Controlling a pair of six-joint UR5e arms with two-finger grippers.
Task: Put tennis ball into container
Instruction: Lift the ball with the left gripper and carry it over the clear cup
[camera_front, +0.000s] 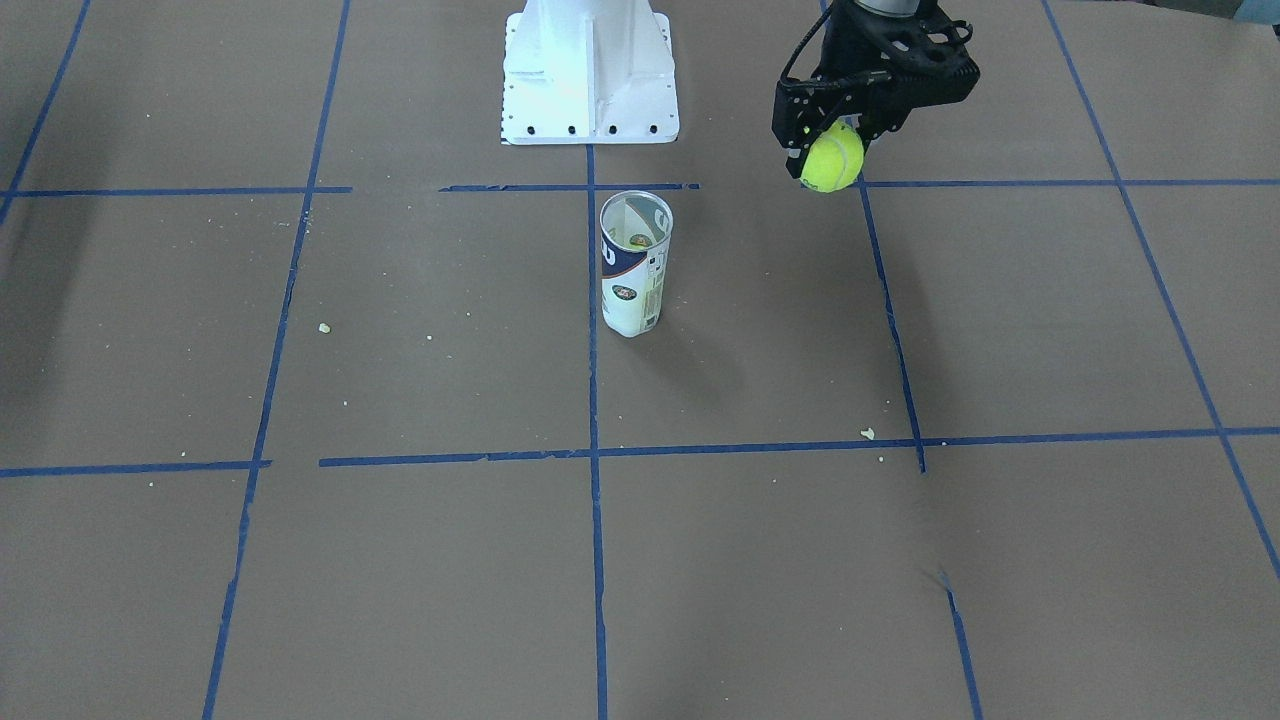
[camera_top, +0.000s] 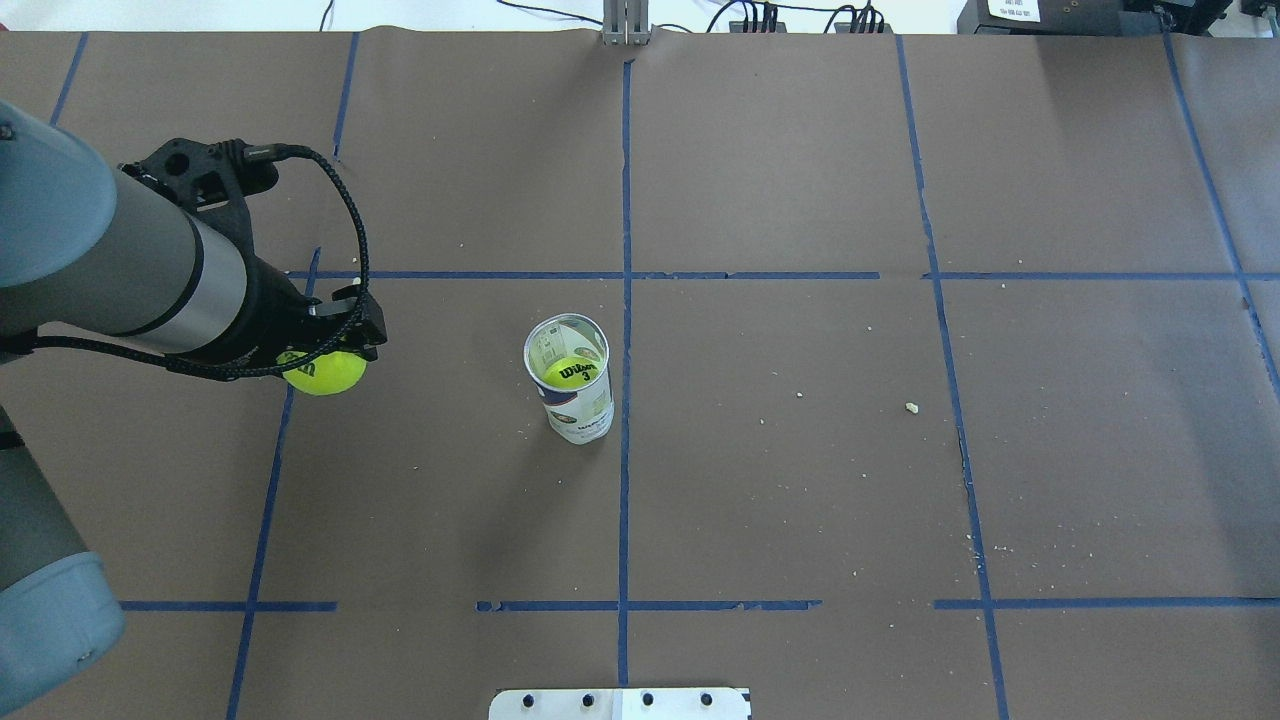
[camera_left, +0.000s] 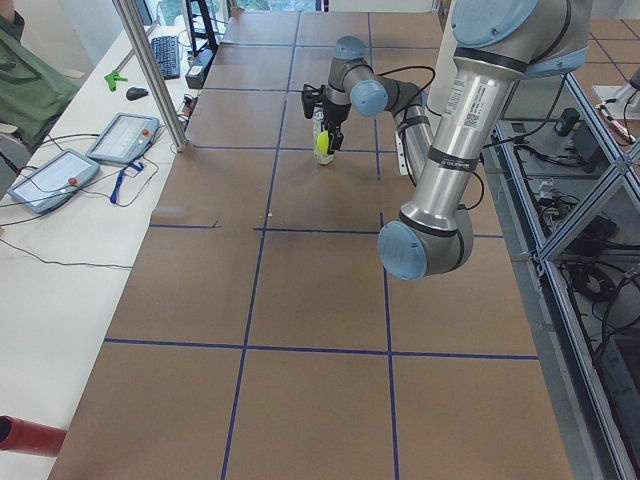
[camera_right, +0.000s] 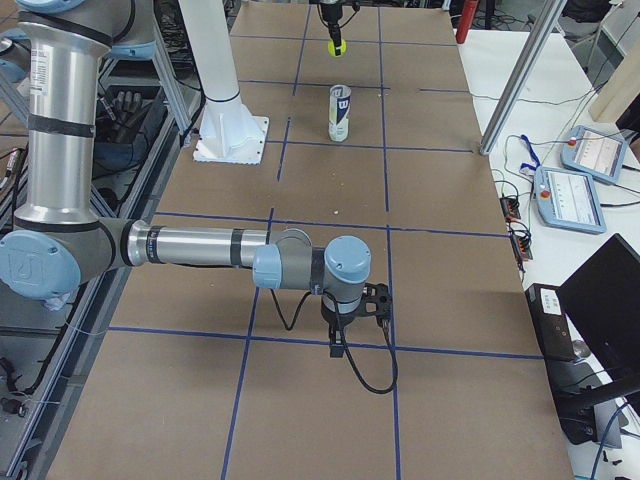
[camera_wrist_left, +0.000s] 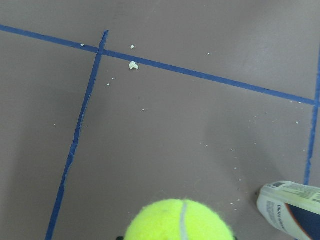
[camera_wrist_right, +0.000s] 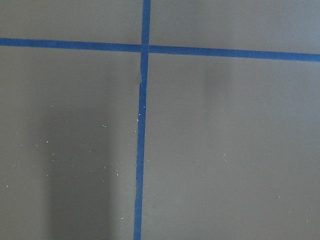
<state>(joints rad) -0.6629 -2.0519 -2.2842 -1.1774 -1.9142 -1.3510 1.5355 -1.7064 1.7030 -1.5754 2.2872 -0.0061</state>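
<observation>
The fuzzy yellow-green tennis ball (camera_front: 832, 162) hung above the counter (camera_front: 400, 560) in the upper right of the front-facing view, pinched between the black fingers (camera_front: 793, 130) of the left gripper (camera_front: 826, 150). The container (camera_front: 635, 265), a tall clear-plastic tube with a white and dark-blue label, stood upright near the frame's centre, well apart from the held ball and just beside a blue tape line (camera_front: 594, 400). A second yellow-green ball (camera_top: 572, 373) sat inside it. The white metal pedestal base (camera_front: 590, 75) stood at top centre. The right gripper (camera_right: 358, 308) hung low over the brown counter; whether its fingers were open could not be told.
</observation>
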